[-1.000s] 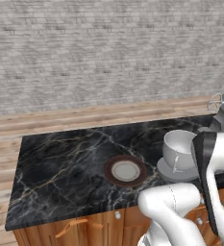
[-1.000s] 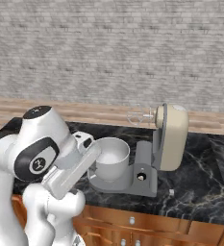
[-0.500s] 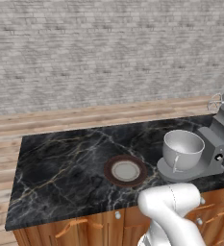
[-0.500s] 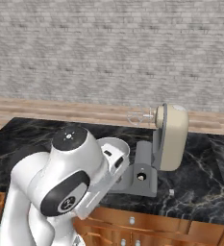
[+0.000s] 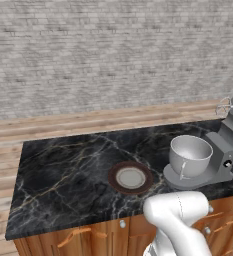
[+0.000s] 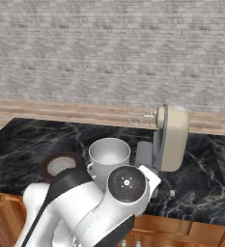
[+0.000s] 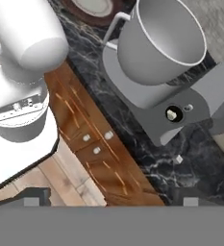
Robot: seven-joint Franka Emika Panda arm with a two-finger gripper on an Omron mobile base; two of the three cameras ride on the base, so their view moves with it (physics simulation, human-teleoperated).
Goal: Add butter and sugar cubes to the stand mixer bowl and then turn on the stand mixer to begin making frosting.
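Note:
The stand mixer bowl (image 5: 189,155) (image 6: 109,154) (image 7: 161,41), grey-white with one side handle, sits empty on the grey base of the stand mixer (image 5: 232,131) (image 6: 171,137) (image 7: 183,111). The mixer's cream head is tilted back with the wire whisk (image 6: 140,117) raised. One small white sugar cube (image 7: 179,159) (image 6: 172,193) lies on the black counter beside the mixer base. The butter is out of view. My gripper (image 7: 113,198) is open and empty, hanging high over the counter's front edge.
A round brown-rimmed plate (image 5: 130,177) (image 6: 61,165) lies left of the bowl on the black marble counter (image 5: 68,175). Wooden cabinet fronts (image 7: 92,144) run below the counter edge. My own white arm fills the foreground in the right base view.
My arm has swung down and to the right: its forearm left the left base view's right side, and its elbow now stands in front of the bowl in the right base view.

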